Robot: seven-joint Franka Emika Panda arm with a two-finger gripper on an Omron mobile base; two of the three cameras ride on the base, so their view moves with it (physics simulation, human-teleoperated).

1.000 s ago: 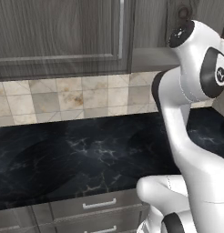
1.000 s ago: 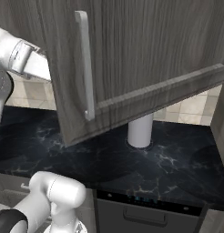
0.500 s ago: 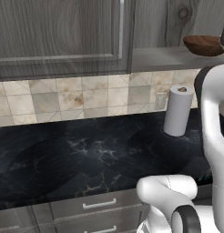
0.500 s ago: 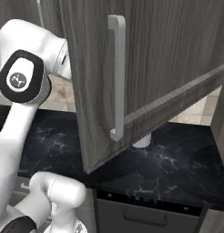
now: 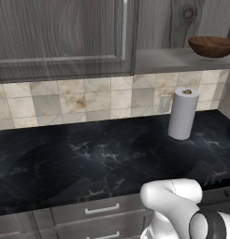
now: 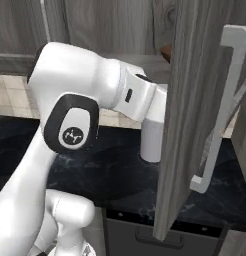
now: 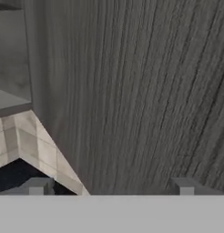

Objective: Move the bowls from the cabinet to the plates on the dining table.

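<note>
We see even, soft rendered light with no glare. Faint round shadows darken the black countertop left of the paper towel roll. The close cabinet door looks slightly blurred.

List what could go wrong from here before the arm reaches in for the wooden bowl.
1. The open cabinet door stands right beside the arm, and the hand view shows its grain up close ahead of the open gripper; a swing could knock it.
2. The brown bowl sits near the shelf's front edge; a nudge might tip it off.
3. The paper towel roll stands below and could be toppled.
</note>
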